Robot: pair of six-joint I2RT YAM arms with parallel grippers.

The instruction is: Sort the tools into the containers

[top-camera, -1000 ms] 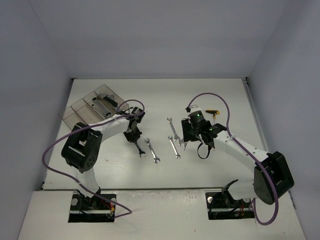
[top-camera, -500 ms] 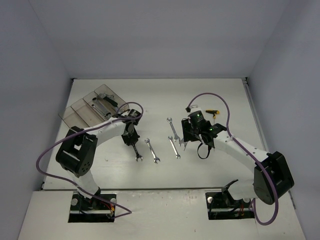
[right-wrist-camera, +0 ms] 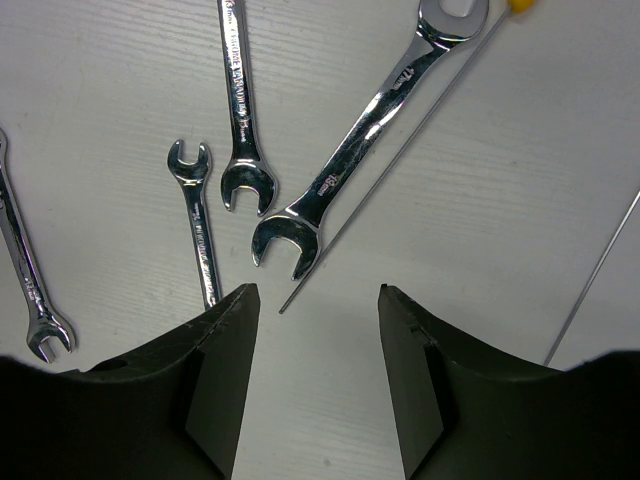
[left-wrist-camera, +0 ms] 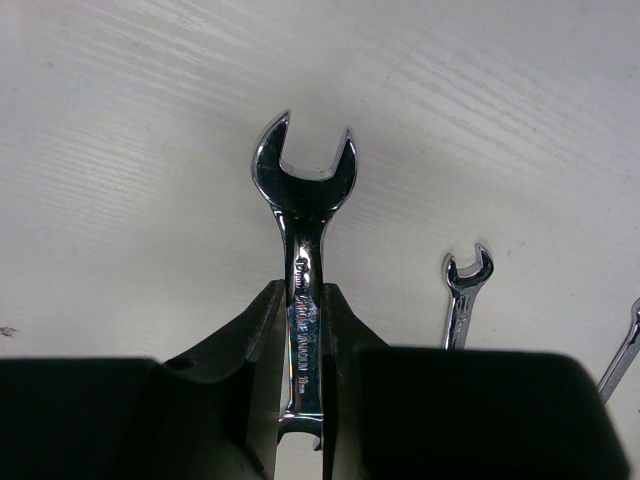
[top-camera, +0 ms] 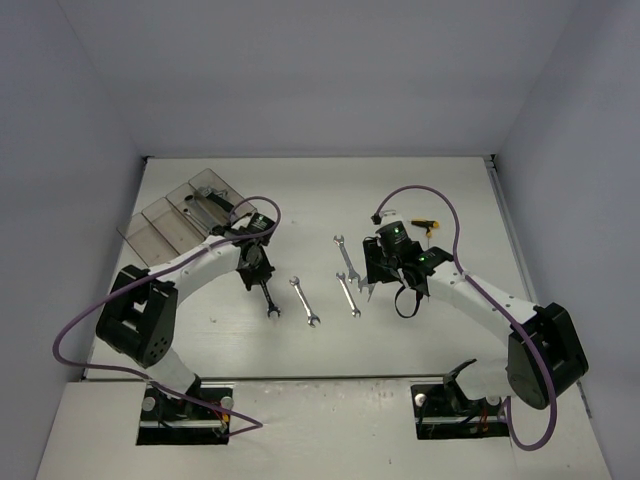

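Observation:
My left gripper (top-camera: 259, 277) is shut on the shaft of a chrome wrench (top-camera: 270, 305), which points toward the near edge. In the left wrist view the wrench (left-wrist-camera: 303, 190) sticks out from between the fingers (left-wrist-camera: 262, 330), its open head above bare table. The containers (top-camera: 160, 222), a row of clear tinted bins, sit at the far left, behind that gripper; one bin holds a metal tool (top-camera: 205, 210). My right gripper (right-wrist-camera: 315, 295) is open over the table, just short of a large wrench (right-wrist-camera: 370, 140).
Loose wrenches lie mid-table: one (top-camera: 305, 300) right of the held wrench, two more (top-camera: 343, 255) (top-camera: 348, 297) by the right gripper (top-camera: 368, 285). A yellow-handled screwdriver (top-camera: 426, 225) lies at the far right, its thin shaft (right-wrist-camera: 400, 160) beside the large wrench.
The left arm has swung leftward, carrying the wrench a little to the left, toward the bins. The right arm has not moved.

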